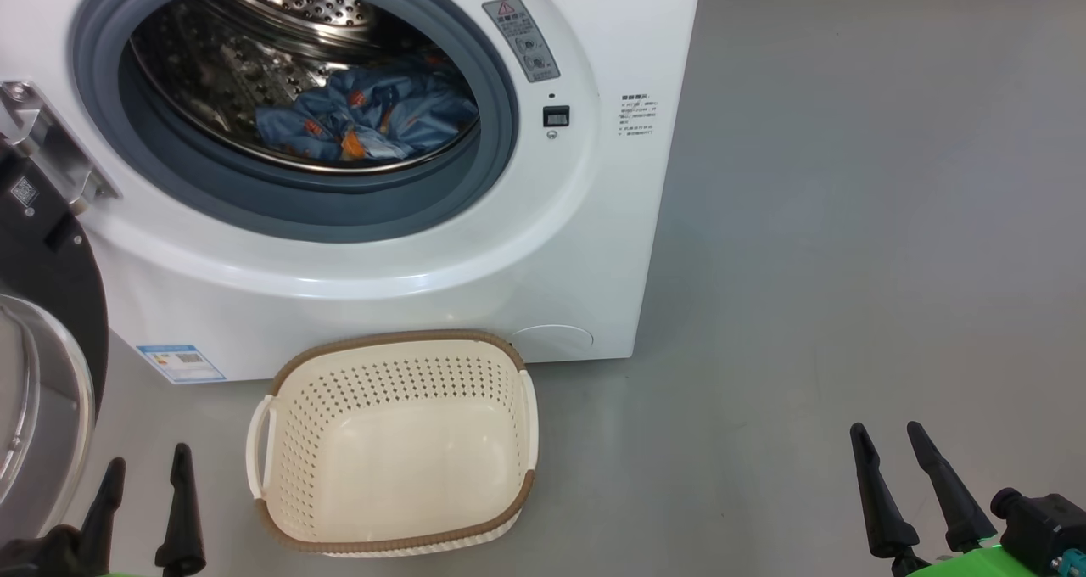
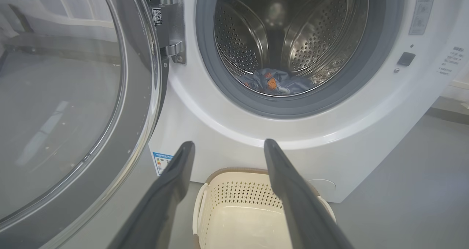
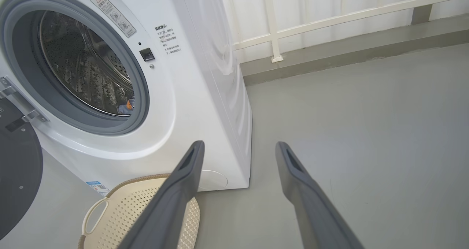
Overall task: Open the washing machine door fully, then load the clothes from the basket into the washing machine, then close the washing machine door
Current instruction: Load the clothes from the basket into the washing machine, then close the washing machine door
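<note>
At the far left the washing machine door (image 1: 47, 305) stood swung wide on its hinge (image 1: 51, 153). Near it, low on the left, the left gripper (image 1: 148, 462) hung with its fingers apart, holding nothing. In the middle the basket (image 1: 399, 341) sat empty on the floor (image 1: 848, 263), just in front of the washing machine (image 1: 509, 246), and the clothes (image 1: 373, 119) lay inside the drum, clear of the grey rubber ring. Loading looked finished, so shutting the door seemed the step in hand. The left gripper was best placed for it: press on the door's edge away from the hinge, follow its arc, pass clear of the basket, and push until the catch meets the latch slot (image 1: 556, 116). At the near right the right gripper (image 1: 887, 433) was likewise spread and empty.
</note>
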### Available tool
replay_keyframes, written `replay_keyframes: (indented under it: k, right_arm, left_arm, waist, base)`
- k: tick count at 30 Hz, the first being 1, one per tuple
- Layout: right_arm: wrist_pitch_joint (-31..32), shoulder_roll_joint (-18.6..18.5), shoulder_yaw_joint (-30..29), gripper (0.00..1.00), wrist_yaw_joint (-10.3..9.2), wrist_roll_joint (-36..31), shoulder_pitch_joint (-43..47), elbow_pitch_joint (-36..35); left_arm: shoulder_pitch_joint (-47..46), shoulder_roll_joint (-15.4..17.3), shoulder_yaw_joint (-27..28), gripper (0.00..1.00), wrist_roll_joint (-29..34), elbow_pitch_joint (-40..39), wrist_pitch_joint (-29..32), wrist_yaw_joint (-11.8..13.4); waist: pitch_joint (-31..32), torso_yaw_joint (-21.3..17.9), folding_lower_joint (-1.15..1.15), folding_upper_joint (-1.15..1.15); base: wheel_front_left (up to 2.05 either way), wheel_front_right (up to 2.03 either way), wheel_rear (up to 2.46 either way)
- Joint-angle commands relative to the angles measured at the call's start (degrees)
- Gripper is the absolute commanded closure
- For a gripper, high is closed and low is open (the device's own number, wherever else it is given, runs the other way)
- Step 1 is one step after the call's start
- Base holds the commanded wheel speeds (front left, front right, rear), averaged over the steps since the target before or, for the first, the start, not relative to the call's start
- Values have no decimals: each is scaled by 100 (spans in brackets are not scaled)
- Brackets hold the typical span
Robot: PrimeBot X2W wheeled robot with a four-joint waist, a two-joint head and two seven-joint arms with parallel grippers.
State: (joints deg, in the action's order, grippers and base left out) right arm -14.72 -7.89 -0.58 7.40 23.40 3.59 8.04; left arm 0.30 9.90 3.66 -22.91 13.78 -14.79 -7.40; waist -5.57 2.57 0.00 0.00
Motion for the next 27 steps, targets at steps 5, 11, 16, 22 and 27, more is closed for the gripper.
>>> replay_keyframes:
  k: [5,11,16,22,27]
  right_arm:
    - [-28,-91,137,0,9,23,11,-167]
    - [-28,-94,148,0,9,16,6,-172]
    - [-28,-93,141,0,9,3,-10,-174]
    - [-28,-95,138,0,9,4,-7,-176]
    - [-28,-97,134,0,9,6,2,-180]
  left_arm:
    - [-26,133,217,0,55,-233,-21,-9]
    - [-18,107,228,0,74,-267,-21,-9]
    - [-28,72,240,0,113,-224,-21,-9]
    - [-21,96,184,0,39,-253,-21,-9]
    - [1,130,157,0,-11,-316,-21,-9]
  waist:
    - [-11,5,0,0]
    - [-16,16,0,0]
    - [-53,35,0,0]
    - [-74,69,0,0]
    - [-73,107,0,0]
  base:
    - [0,0,0]
    - [-4,4,0]
    - [-73,73,0]
    - [-139,139,0]
    - [-100,100,0]
